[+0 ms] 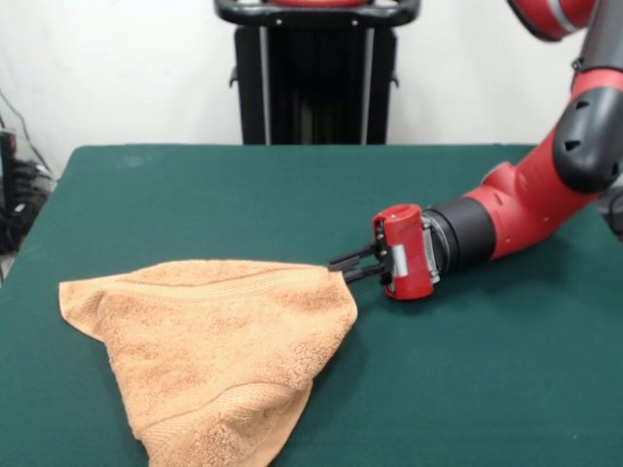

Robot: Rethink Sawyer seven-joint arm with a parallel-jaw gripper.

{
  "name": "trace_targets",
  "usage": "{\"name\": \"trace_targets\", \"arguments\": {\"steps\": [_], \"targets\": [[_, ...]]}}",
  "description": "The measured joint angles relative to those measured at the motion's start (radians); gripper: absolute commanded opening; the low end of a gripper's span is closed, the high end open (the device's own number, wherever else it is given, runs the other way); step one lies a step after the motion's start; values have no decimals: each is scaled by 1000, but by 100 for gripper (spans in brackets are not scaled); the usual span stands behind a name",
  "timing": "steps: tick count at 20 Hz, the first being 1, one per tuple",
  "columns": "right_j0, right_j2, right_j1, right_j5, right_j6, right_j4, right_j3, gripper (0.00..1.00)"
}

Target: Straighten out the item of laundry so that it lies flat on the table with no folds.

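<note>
The towel (219,355) lies on the dark green worktop (292,195) in the picture's lower left part, bunched into a rough triangle rather than spread out. 1 corner points toward the left edge, 1 toward the bottom edge, and 1 to the right, toward the arm. A layer is folded over along the left side, and a woven ribbed band curves across the cloth near the bottom corner; a fainter ribbed line runs along the upper edge. The lower tip of the towel runs off the bottom of the picture.

The red and black arm (545,175) comes in from the upper right and lies low and nearly level over the worktop, its wrist pointing left. The pincer (343,267) is at the towel's right corner, its 2 black fingers (355,258) close together with their tips at the cloth's edge; I cannot tell whether they are pinching the corner or only touching it.

Behind the worktop stands the black pedestal (316,88) against a white wall. No brand, label or writing can be read on the towel, the arm or the pedestal.
</note>
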State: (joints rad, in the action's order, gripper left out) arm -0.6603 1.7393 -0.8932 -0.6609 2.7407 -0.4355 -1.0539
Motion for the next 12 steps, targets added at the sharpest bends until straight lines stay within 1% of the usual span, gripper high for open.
{"name": "trace_targets", "arguments": {"steps": [5, 8, 9, 12], "targets": [[-12, -19, 9, 0, 0, -4, -5, 0], [-27, -50, 26, 0, 0, -6, -11, 0], [-38, -75, 42, 0, 0, -7, -12, 0], [-43, -91, 54, 0, 0, -9, -12, 0]]}}
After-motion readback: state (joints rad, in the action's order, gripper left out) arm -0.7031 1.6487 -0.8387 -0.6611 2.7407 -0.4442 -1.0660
